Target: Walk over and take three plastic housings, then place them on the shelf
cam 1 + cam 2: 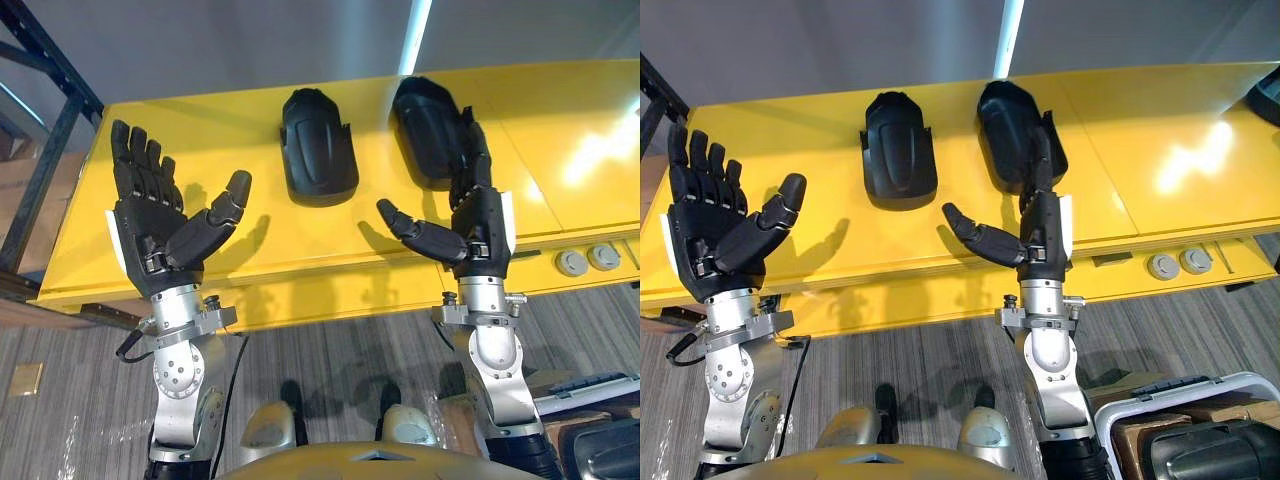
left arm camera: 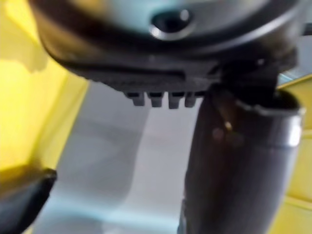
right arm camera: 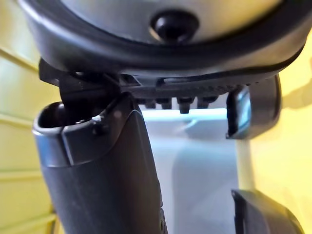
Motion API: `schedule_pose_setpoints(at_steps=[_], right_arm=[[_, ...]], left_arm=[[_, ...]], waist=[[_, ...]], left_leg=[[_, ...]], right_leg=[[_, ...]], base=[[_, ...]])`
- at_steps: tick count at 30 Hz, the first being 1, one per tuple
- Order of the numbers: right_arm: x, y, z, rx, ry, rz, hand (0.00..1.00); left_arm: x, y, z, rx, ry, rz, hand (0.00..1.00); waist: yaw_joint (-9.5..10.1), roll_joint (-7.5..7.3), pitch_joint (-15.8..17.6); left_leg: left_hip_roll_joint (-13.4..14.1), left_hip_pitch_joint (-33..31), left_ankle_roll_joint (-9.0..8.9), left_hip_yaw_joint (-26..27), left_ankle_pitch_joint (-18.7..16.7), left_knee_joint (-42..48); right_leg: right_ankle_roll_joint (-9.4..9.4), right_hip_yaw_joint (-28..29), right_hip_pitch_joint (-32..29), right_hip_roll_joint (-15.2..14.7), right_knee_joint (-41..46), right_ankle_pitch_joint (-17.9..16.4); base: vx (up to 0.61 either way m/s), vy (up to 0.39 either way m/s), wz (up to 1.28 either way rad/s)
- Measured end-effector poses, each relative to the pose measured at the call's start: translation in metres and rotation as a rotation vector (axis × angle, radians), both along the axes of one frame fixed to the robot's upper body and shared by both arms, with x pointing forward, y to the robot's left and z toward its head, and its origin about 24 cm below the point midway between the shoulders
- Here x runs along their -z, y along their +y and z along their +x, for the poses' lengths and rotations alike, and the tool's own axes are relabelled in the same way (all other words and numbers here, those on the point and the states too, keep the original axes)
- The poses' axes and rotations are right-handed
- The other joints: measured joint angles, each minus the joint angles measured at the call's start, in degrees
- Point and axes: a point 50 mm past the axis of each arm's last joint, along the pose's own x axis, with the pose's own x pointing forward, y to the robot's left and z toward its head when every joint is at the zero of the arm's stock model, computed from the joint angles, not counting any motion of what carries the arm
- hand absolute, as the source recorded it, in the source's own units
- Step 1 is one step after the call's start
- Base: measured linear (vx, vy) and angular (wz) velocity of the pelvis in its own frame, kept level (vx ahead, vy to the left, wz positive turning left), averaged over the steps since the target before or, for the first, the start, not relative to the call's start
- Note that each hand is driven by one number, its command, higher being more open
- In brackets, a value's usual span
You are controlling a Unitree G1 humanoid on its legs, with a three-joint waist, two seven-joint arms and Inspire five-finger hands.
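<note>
Black plastic, likely light, stiff and slick: left robot hand (image 1: 150,225) was spread open over the bench (image 1: 540,110). Middle housing (image 1: 318,150) and right housing (image 1: 425,120) lay far; open right robot hand (image 1: 480,225) reached beside the latter. Rims looked grippable.

The yellow tabletop (image 1: 300,240) stretches left to right before me. Two black plastic housings lie on its far half, lengthwise from near to far, close together but apart: the left housing (image 1: 318,147) about mid-table, the right housing (image 1: 425,125) slightly farther back. Two round grey fittings (image 1: 588,260) sit side by side in its near right edge.
</note>
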Motion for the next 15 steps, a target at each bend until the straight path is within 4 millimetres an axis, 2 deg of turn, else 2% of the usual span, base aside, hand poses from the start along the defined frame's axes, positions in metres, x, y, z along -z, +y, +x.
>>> schedule_pose_setpoints(at_steps=[5, 11, 14, 15], right_arm=[[0.005, -0.022, -0.008, 0.129, 0.020, 0.026, 1.00], [0.021, -0.052, -0.035, 0.201, 0.115, 0.042, 1.00], [0.024, -0.068, -0.045, 0.230, 0.124, 0.085, 1.00], [0.022, -0.072, -0.046, 0.233, 0.111, 0.094, 1.00]], left_arm=[[-0.001, -0.015, 0.001, 0.119, -0.022, 0.012, 1.00], [-0.007, -0.017, 0.000, 0.144, -0.054, 0.011, 1.00], [-0.012, -0.019, 0.003, 0.121, -0.084, -0.002, 1.00], [-0.017, -0.020, 0.005, 0.117, -0.112, -0.005, 1.00]], waist=[[-0.69, -0.36, -2.0], [-4.58, -0.81, -3.5], [-6.97, -0.62, -3.5], [-7.66, -0.41, -3.6]], left_leg=[[0.3, 3.6, -0.25, 4.2, -0.1, -2.2], [1.4, 4.6, -1.05, 12.1, -1.9, -1.9], [3.1, 3.7, -1.42, 14.8, -5.1, 3.0], [3.8, 2.5, -1.26, 14.3, -6.5, 5.6]], right_leg=[[0.03, 4.1, 0.6, 0.7, -1.6, 0.8], [0.10, 12.7, -3.1, 2.5, -3.4, 3.0], [-0.02, 16.3, -4.0, 4.0, -3.5, 3.4], [-0.16, 17.2, -4.8, 4.7, -3.5, 3.5]], base=[[0.02, 0.015, -0.44], [-0.01, 0.007, -0.75], [0.01, -0.016, -0.61], [-0.01, -0.022, -0.50]])
